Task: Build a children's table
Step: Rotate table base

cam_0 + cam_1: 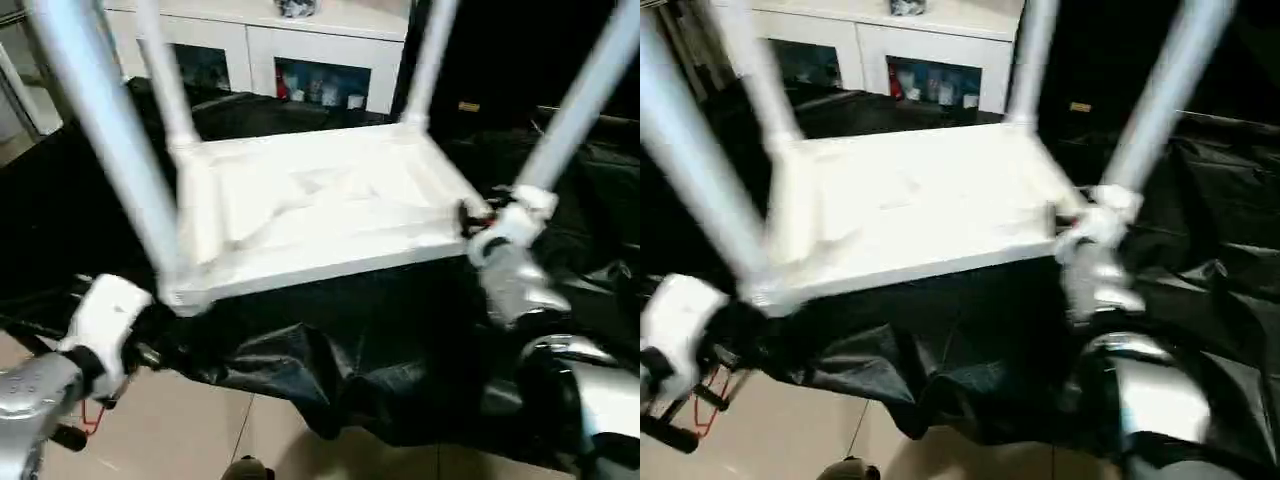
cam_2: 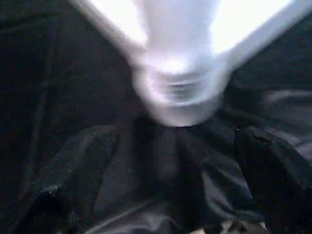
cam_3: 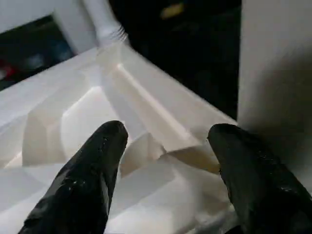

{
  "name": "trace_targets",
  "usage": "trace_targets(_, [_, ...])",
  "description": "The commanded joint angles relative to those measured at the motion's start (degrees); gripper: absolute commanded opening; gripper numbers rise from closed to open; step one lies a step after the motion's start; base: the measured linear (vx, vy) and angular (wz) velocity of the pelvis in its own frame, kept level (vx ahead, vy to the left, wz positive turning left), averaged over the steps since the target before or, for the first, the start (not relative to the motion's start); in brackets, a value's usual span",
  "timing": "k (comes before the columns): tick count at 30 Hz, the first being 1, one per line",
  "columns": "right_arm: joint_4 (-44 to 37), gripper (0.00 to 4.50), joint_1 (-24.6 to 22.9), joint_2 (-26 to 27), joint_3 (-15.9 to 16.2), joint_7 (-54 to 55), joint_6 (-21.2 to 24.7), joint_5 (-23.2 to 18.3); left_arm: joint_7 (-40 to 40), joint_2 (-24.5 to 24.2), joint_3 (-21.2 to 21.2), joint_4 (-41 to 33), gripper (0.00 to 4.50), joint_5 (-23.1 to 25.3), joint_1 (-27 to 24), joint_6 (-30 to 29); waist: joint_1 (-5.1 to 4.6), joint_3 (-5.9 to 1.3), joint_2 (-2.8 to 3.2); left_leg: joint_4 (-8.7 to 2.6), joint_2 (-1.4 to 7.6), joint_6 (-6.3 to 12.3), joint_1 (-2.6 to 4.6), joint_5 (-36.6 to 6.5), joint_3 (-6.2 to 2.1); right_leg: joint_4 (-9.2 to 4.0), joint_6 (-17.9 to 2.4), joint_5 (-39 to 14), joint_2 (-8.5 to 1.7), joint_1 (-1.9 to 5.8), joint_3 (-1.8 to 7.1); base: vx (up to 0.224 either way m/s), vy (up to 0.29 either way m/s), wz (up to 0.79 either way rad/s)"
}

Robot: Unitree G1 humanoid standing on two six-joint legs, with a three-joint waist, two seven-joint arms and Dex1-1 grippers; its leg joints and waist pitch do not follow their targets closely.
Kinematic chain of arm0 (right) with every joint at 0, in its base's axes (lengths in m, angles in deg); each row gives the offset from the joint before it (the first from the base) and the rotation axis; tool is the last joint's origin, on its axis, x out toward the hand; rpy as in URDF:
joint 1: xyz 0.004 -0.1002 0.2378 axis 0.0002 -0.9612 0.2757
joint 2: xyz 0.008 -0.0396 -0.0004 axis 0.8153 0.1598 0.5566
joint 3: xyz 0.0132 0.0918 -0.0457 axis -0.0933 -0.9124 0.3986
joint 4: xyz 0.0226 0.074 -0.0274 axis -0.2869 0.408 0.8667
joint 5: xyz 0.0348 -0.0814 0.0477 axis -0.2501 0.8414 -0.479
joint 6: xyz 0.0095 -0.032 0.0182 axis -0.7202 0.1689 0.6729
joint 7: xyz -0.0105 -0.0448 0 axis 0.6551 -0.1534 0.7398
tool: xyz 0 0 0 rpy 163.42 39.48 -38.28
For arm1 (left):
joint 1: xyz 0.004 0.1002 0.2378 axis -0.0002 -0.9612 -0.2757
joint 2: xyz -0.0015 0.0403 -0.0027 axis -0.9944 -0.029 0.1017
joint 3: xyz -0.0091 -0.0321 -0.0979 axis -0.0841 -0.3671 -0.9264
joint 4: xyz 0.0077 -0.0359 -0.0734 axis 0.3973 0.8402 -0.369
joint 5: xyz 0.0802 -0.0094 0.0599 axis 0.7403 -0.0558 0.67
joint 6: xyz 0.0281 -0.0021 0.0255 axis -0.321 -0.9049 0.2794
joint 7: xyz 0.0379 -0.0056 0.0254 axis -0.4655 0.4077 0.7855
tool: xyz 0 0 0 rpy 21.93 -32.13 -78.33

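a: white plastic, that children's table [image 1: 320, 200], upside down on the black-draped work table [image 1: 330, 370], all four legs [image 1: 105, 130] pointing up.

b: and the grippers?

a: the right gripper [image 3: 165, 170] is partly closed on the table's rim at a near corner. the left gripper [image 2: 161, 185] is parted below a corner socket [image 2: 178, 95], grasping nothing.

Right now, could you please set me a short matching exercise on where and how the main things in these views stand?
Things:
1. children's table
2. left gripper
3. right gripper
4. white cabinet

Places or states:
A. behind the work table, glass doors
B. upside down, four legs pointing up
C. partly closed, at the table's near right corner
D. open, below the near left corner socket

Pairs: 1-B, 2-D, 3-C, 4-A
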Motion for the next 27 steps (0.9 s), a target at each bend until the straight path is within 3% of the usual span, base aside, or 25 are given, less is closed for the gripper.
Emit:
trace_targets(1, [0.56,3.19,0.7,-1.07,-0.07,-2.18,-0.59,0.32,0.77,1.54,-0.93,-0.11,4.46,-2.06,0.89,1.58,-0.55,-3.85,0.81,-4.16,0.49,-1.08,1.05,-17.43,-0.01,-3.4,-10.13,-8.83,-1.72,2.27,1.63,0.0,0.0,0.0])
trace_targets(3, [0.21,3.19,0.36,-1.1,0.96,-4.82,-0.35,1.04,1.04,2.35,-1.32,0.16,4.46,-2.48,1.48,3.29,-0.8,-3.83,0.68,-4.04,0.47,-0.36,0.94,-17.48,0.07,-3.54,-10.61,-8.76,-1.72,2.31,1.68,0.0,0.0,0.0])
trace_targets(5, [-2.51,3.19,-1.9,-0.47,5.23,-13.25,0.01,3.73,0.08,6.59,-2.69,1.22,4.46,-7.27,4.88,8.56,-0.97,-3.74,0.54,-4.09,0.4,0.14,0.65,-17.39,0.05,-3.75,-11.09,-9.72,-1.87,2.55,1.66,0.0,0.0,0.0])
trace_targets(9, [-6.43,3.19,-5.48,-0.58,8.15,-14.18,-1.15,6.06,-2.14,10.22,-2.58,1.77,4.46,-12.01,7.25,10.08,-1.36,-3.78,0.34,-4.01,0.63,0.34,0.81,-15.74,0.07,-3.73,-12.0,-9.23,-2.01,2.58,1.78,0.0,0.0,0.0])
trace_targets(14, [-11.35,3.19,-9.24,-0.32,8.33,-13.74,-0.78,5.66,-3.62,10.46,-0.54,3.2,4.46,-12.1,7.98,11.14,-1.51,-3.86,0.56,-3.98,0.58,0.98,0.99,-15.15,0.09,-3.75,-11.47,-8.54,-1.69,2.6,1.78,0.0,0.0,0.0])
trace_targets(15, [-14.94,3.19,-12.33,-0.21,8.96,-12.92,-0.55,6.67,-3.09,10.67,0.78,6.01,4.46,-10.69,9.29,12.47,-1.5,-3.87,1.0,-4.03,0.63,0.84,1.08,-15.26,0.01,-3.76,-11.26,-8.54,-1.68,2.53,1.77,0.0,0.0,0.0])
trace_targets(16, [-16.93,3.19,-14.53,-0.33,9.61,-9.48,-0.88,8.77,-1.37,10.95,1.27,9.39,4.46,-8.79,11.11,13.39,-1.35,-3.67,0.98,-4.06,0.62,0.56,1.53,-16.44,0.17,-4.2,-10.6,-9.8,-1.46,2.03,1.82,0.0,0.0,0.0])
trace_targets(19, [-19.64,3.19,-17.16,-0.34,9.49,-3.74,-0.79,10.92,0.51,10.57,1.96,13.44,4.46,-6.65,13.17,14.55,-1.31,-3.92,0.97,-4.25,0.54,-0.97,1.31,-16.4,-0.13,-3.96,-9.67,-10.47,-1.77,2.6,1.82,0.0,0.0,0.0])
trace_targets(21, [-20.8,3.19,-18.36,0.25,7.55,-1.18,1.59,9.36,0.53,11.58,1.04,14.38,4.46,-8.65,14.68,14.77,-1.67,-3.91,1.05,-4.25,0.39,-1.24,1.3,-17.3,-0.14,-3.98,-9.26,-10.68,-1.75,2.59,1.81,0.0,0.0,0.0])
trace_targets(23, [-20.66,3.19,-18.46,0.26,7.55,-0.97,2.3,9.33,0.15,11.84,0.9,14.36,4.46,-9.37,15.01,14.86,-1.92,-3.96,1.01,-4.31,0.47,-1.21,1.23,-17.62,-0.23,-3.93,-9.65,-9.98,-1.79,2.68,1.74,0.0,0.0,0.0])
trace_targets(24, [-20.6,3.19,-18.74,0.18,8.31,-0.87,3.59,9.99,-1.14,12.31,0.8,14.2,4.46,-11.19,15.65,14.99,-2.08,-3.91,0.62,-4.27,0.39,-1.03,1.09,-17.32,-0.18,-3.92,-9.74,-9.77,-1.76,2.78,1.73,0.0,0.0,0.0])
trace_targets(27, [-20.78,3.19,-18.26,0.6,10.22,-0.45,5.81,11.58,-7.18,12.91,0.85,12.25,4.46,-18.46,16.18,12.52,-2.17,-3.94,0.59,-4.11,0.33,-0.54,1.08,-16.03,-0.01,-3.73,-10.75,-9.62,-1.88,2.66,1.76,0.0,0.0,0.0])
